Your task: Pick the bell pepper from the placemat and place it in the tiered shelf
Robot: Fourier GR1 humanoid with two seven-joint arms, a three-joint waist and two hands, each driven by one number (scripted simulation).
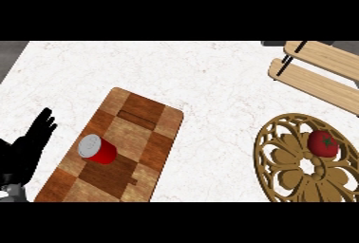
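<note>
One red bell pepper w/ a small green stem on top sits on a round, gold-brown openwork placemat at the right side of the counter, toward the mat's upper right part. Nothing is touching the pepper. It will likely handle as light, hollow and fairly stiff, w/ smooth waxy skin that could slip; best hold is prob. around its widest part from the sides, fingers and thumb opposed, not by the stem.

Above the mat, in the upper right corner, is the tiered shelf: pale wood slats w/ black rods, near the pepper but clear of it.

Across the white marbled counter, well apart to the left, lies a long checkered wooden cutting board. A red cup w/ a pale top stands upright on the board's left part.

Left hand, black, shows at the left edge just beside the board, fingers straight and apart, holding nothing, resting. Right hand isn't visible anywhere in view, so its state can't be told. The pick is not yet begun.
</note>
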